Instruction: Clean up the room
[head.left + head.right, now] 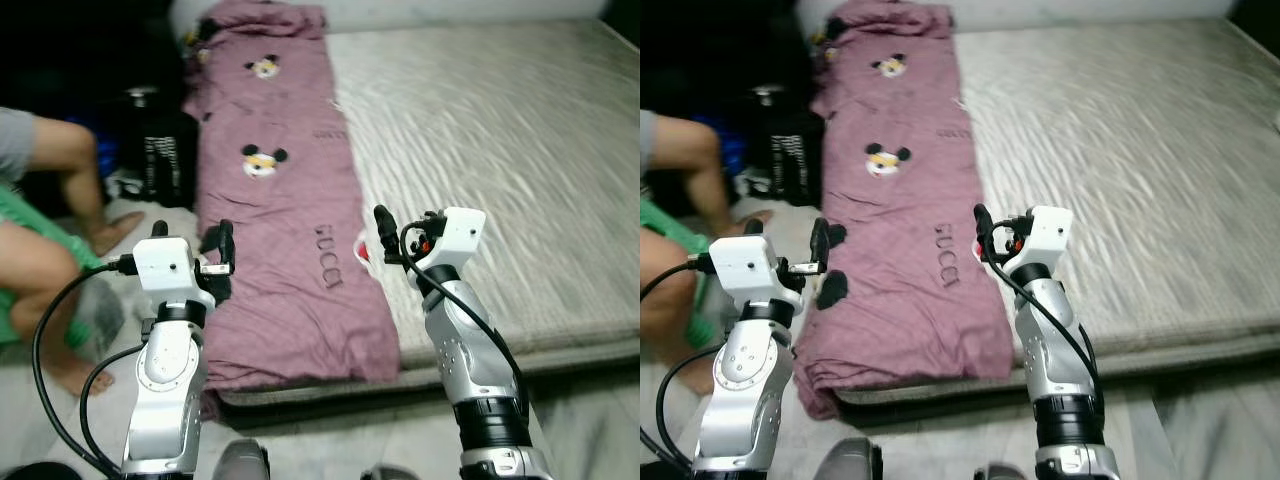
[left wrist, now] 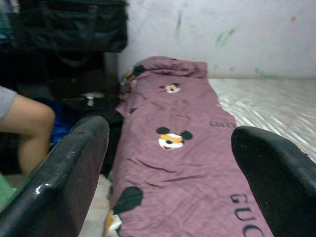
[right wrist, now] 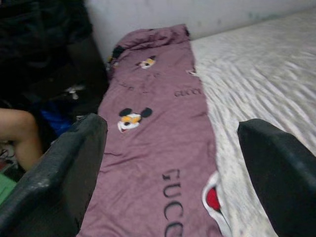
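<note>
Both grippers raised over the near edge of the bed, fingers spread wide, nothing held.

Left gripper above and right gripper just to the right of the folded purple blanket, lying lengthwise along the left side of the mattress. Risk: pinching one layer only and unravelling the fold, or dragging it off toward the person's leg just beside the bed.

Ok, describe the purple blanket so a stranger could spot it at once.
Start from the wide bed with the grey-white mattress. The purple blanket lies in a long strip down its left edge, nearest the seated person. Cartoon mouse heads and GUCCI lettering mark it out from the plain mattress.
</note>
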You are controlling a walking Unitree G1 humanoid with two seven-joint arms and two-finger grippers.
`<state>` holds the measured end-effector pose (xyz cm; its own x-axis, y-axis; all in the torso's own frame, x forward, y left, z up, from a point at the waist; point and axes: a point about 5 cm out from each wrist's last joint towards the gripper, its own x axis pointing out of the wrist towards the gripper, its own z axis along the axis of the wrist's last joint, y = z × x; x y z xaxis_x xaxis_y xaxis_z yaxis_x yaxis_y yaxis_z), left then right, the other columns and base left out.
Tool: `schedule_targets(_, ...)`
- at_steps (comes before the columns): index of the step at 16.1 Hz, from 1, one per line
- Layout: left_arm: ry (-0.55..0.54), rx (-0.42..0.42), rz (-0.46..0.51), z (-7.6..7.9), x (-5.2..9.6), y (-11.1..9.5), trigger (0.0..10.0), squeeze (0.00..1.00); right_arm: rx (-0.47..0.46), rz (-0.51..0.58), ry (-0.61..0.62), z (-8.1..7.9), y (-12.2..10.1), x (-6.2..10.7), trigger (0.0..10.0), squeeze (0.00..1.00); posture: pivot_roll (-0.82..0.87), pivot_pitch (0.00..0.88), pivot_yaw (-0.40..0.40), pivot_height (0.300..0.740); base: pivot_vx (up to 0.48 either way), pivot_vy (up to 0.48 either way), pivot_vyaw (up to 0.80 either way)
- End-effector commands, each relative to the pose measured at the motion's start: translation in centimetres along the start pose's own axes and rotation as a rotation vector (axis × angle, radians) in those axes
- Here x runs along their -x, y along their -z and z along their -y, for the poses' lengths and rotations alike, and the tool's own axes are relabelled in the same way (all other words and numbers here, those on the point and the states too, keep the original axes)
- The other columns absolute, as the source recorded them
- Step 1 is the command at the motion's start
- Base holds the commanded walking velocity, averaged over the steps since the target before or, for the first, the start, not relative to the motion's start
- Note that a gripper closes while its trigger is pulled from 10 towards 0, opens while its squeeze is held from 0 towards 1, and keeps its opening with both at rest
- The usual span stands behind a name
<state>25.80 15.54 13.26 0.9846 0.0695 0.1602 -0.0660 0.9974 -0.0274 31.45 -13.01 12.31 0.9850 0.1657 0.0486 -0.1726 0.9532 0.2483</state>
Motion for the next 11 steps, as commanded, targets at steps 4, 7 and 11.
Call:
schedule_targets(4,0.018,-0.013,-0.034,0.3,0.2,1.1,10.0,0.0,-0.005,-0.037,0.004,-0.1,1.2,0.1,10.0,0.0,-0.06,0.025,0.018,0.74,0.0,0.0,0.0)
schedule_targets(7,0.025,-0.02,-0.038,0.4,-0.5,1.5,10.0,0.0,-0.014,-0.043,-0.002,-1.0,1.6,-0.6,10.0,0.0,-0.06,0.004,0.023,0.74,0.0,0.0,0.0)
schedule_targets(11,0.029,-0.039,-0.025,0.5,-0.9,1.4,10.0,0.0,0.033,-0.039,0.027,-0.4,1.3,-1.0,10.0,0.0,-0.06,0.002,0.012,0.74,0.0,0.0,0.0)
